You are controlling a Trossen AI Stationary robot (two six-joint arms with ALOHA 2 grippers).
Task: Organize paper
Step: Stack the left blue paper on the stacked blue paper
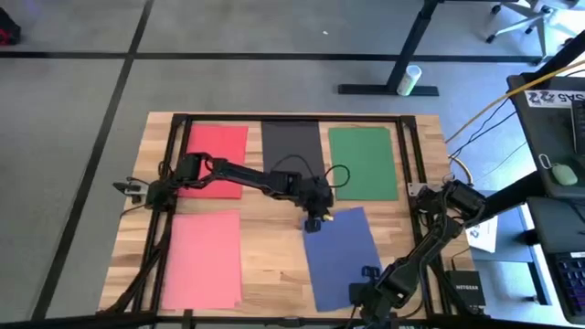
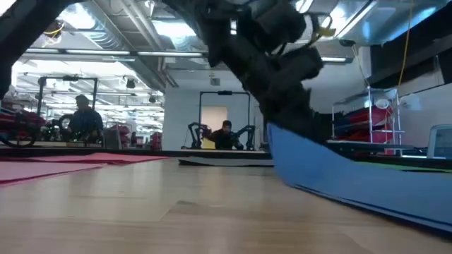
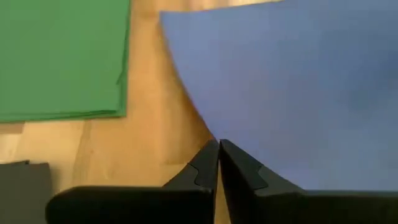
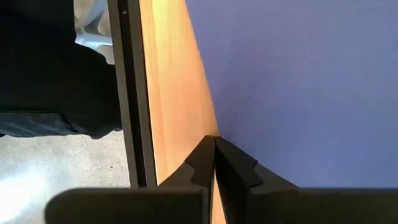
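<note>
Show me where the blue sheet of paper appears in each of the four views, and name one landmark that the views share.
High view: the blue sheet lies at lower centre-right, slightly skewed, below the green sheet.
Low view: right side, one edge lifted off the wooden table.
Left wrist view: fills the upper right, its corner between the left gripper fingers.
Right wrist view: fills the right; the right gripper pinches its edge.
Shared landmark: the wooden table.
</note>
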